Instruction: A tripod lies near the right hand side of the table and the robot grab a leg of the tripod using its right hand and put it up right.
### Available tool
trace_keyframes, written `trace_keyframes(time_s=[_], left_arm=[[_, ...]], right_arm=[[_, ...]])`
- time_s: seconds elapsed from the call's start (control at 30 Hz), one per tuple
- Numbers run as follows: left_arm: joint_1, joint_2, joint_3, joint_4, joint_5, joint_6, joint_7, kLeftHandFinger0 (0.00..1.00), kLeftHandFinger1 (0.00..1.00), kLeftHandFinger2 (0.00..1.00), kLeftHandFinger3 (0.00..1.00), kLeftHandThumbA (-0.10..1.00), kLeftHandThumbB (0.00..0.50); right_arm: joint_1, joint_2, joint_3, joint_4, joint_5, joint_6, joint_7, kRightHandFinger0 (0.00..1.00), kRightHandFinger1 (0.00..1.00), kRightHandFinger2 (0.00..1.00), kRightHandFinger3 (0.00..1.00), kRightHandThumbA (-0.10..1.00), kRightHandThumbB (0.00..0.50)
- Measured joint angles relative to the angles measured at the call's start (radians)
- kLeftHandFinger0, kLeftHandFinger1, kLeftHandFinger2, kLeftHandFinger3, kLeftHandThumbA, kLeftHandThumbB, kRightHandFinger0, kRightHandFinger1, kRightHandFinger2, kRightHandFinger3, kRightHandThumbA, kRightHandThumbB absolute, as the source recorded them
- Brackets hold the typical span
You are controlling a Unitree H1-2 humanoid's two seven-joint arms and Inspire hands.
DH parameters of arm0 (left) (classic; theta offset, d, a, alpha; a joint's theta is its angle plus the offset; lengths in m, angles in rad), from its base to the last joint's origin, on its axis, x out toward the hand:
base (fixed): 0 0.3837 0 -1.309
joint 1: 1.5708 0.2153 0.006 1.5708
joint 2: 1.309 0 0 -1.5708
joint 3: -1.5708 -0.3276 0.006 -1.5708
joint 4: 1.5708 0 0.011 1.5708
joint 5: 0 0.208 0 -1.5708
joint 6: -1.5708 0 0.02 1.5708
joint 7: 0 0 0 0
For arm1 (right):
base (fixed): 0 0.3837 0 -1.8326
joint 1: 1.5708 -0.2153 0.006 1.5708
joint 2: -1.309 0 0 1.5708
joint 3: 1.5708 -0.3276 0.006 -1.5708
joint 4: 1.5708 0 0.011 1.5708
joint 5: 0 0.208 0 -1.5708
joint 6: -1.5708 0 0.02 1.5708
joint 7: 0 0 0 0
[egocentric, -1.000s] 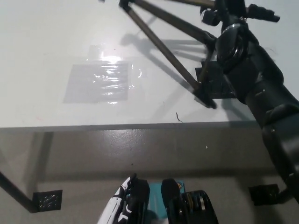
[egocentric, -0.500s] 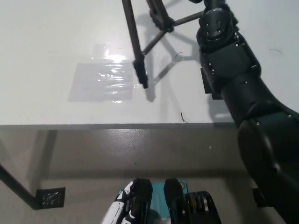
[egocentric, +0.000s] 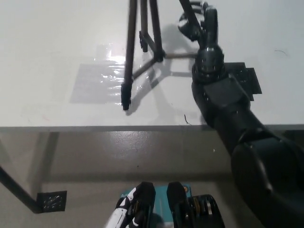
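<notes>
The dark tripod point(egocentric: 130, 52) stands nearly upright at the back middle of the white table point(egocentric: 47, 57), its top cut off by the picture's upper edge. One leg's foot point(egocentric: 125, 100) rests on the table near the front, and a second foot point(egocentric: 158, 56) sits further back. My black right hand point(egocentric: 198, 23) is shut on the third leg at the top right, with the arm reaching up from the bottom right. Only a tip of my white left hand point(egocentric: 134, 210) shows at the bottom edge, below the table.
A shiny clear tape patch point(egocentric: 100, 81) lies on the table left of the near foot. A black tape patch point(egocentric: 243, 77) lies beside my right forearm. The table's front edge point(egocentric: 95, 127) crosses the picture; below, a black marker point(egocentric: 50, 201) sits on the floor.
The tripod has swung from lying across the table's right to nearly upright. Its near foot moved left and toward the front. My right arm turned, and the hand stayed at about the same height.
</notes>
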Motion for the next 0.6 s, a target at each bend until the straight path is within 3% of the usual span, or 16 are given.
trace_keyframes(time_s=[0.03, 0.1, 0.17, 0.23, 0.33, 0.5, 0.53, 0.57, 0.6], left_arm=[[0.001, 0.000, 0.000, 0.000, 0.000, -0.001, 0.000, 1.00, 1.00, 0.98, 1.00, 1.00, 0.457], [0.003, 0.000, 0.000, 0.000, 0.001, -0.002, 0.000, 1.00, 1.00, 0.96, 1.00, 1.00, 0.453], [0.003, -0.001, 0.000, 0.000, 0.001, -0.003, 0.000, 1.00, 1.00, 0.94, 1.00, 1.00, 0.448], [0.005, -0.001, 0.000, 0.000, 0.002, -0.004, 0.000, 1.00, 1.00, 0.94, 1.00, 1.00, 0.468], [0.006, -0.001, 0.000, 0.000, 0.002, -0.004, 0.000, 1.00, 1.00, 0.93, 1.00, 1.00, 0.472], [0.005, -0.001, 0.000, 0.000, 0.001, -0.004, -0.001, 1.00, 1.00, 0.90, 1.00, 1.00, 0.471], [0.005, -0.001, 0.000, 0.000, 0.000, -0.004, -0.001, 1.00, 1.00, 0.90, 1.00, 1.00, 0.472], [0.005, -0.001, 0.000, 0.000, 0.000, -0.004, -0.001, 1.00, 1.00, 0.90, 1.00, 1.00, 0.464], [0.005, -0.001, 0.000, 0.000, 0.000, -0.004, -0.001, 1.00, 1.00, 0.89, 1.00, 1.00, 0.456]], right_arm=[[0.012, 0.000, 0.001, 0.005, 0.006, -0.019, -0.003, 0.00, 0.13, 0.51, 0.44, -0.10, 0.140], [0.034, -0.001, 0.018, 0.013, 0.007, -0.054, -0.008, 0.00, 0.10, 0.44, 0.29, -0.10, 0.163], [0.042, 0.000, 0.033, 0.019, 0.007, -0.078, -0.022, 0.00, 0.12, 0.48, 0.26, -0.10, 0.157], [0.050, 0.000, 0.043, 0.023, 0.008, -0.098, -0.032, 0.00, 0.14, 0.53, 0.44, -0.10, 0.145], [0.065, -0.001, 0.054, 0.023, 0.009, -0.132, -0.038, 0.00, 0.16, 0.54, 0.55, -0.10, 0.144], [0.077, -0.001, 0.071, 0.023, 0.009, -0.171, -0.046, 0.00, 0.15, 0.52, 0.56, -0.10, 0.161], [0.079, -0.001, 0.077, 0.023, 0.008, -0.178, -0.049, 0.11, 0.29, 0.68, 0.71, -0.03, 0.219], [0.081, -0.001, 0.083, 0.024, 0.008, -0.182, -0.052, 0.60, 0.85, 1.00, 1.00, 0.46, 0.444], [0.082, -0.002, 0.091, 0.024, 0.007, -0.185, -0.053, 1.00, 1.00, 1.00, 1.00, 0.72, 0.485]])
